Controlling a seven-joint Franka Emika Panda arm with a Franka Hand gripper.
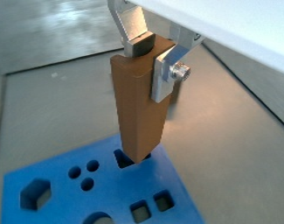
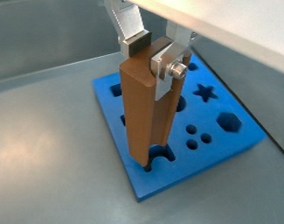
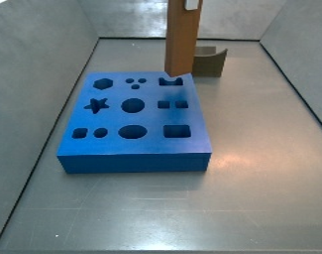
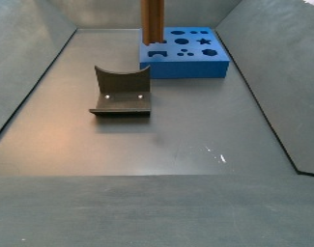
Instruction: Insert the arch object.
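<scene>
One arch object (image 2: 145, 109) between gripper (image 2: 154, 51) fingers (image 2: 171, 73), over blue board (image 3: 134, 134), grey floor (image 4: 146, 145).

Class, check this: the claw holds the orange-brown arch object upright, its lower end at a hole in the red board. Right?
One error: the board is blue, not red, as both side views show. The claw does hold the arch object upright, its lower end at a hole in that board.
</scene>
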